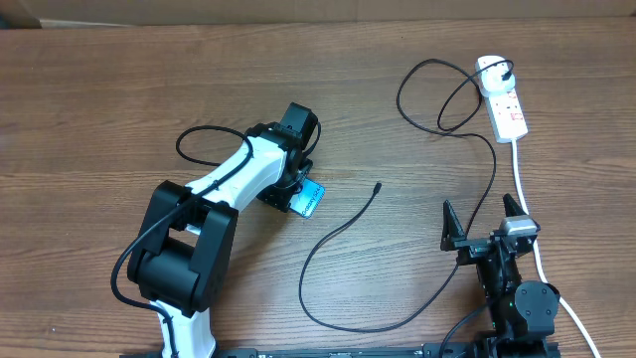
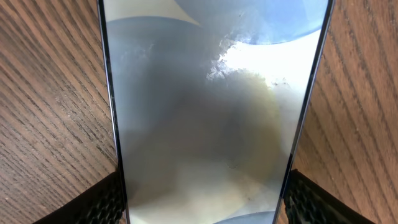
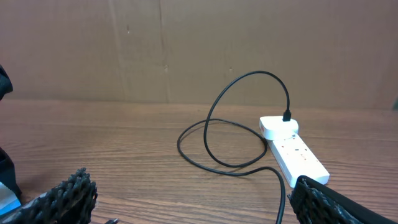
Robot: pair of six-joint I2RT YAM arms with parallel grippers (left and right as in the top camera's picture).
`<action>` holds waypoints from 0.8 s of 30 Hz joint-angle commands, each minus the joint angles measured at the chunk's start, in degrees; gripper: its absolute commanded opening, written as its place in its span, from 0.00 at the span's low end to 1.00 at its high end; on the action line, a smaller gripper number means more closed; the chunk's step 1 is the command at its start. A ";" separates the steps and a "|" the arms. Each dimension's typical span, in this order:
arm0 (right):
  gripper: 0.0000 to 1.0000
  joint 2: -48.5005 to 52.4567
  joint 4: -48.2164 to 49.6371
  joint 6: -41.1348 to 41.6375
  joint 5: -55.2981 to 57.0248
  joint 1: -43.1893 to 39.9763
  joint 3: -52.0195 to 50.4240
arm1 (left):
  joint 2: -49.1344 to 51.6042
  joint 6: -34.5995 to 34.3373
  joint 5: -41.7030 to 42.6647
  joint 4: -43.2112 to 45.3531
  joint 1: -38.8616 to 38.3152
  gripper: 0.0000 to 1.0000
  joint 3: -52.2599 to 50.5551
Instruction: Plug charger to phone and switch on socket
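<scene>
- Left gripper point(image 2: 204, 194) is down over the phone point(image 1: 311, 200), a bit left of the table's middle. In the left wrist view the phone fills the gap between the fingers point(image 2: 112, 202). Its long axis runs straight up that view, so I'm across its short width.
- The pads look to be right at both long edges, but I honestly can't tell if they're pinching it or just sitting against it.
- Right gripper point(image 1: 482, 224) is spread as wide as it goes with nothing in it, parked at the near right edge of the table.
- The charger point(image 1: 328, 239) has its plug end already in the socket point(image 1: 505, 104), far right. The cable loops beside the strip, comes back toward me and curls round the middle.
- The bit that matters is the connector tip point(image 1: 379, 185). It's loose on the table just right of the phone, between the two arms and somewhat nearer the left one.
- The last stretch of cable comes up from the near left, so the tip points far-right, away from the phone rather than at it. My guess is it needs picking up and swinging round before it lines up with anything.
- The left is busy with the phone, so I reckon the free right arm goes for the tip.
- Can't see which end of the phone has the port, and can't read the switch either.
</scene>
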 commanded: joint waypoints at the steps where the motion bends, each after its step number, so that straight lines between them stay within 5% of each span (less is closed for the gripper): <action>1: 1.00 -0.46 0.26 -0.09 0.55 0.39 -0.59 | 2.19 -0.59 -0.17 0.68 -0.31 0.68 -0.81; 24: 1.00 -0.46 0.26 -0.09 0.55 0.39 -0.59 | -3.10 0.98 -0.35 -0.55 0.44 0.64 -0.76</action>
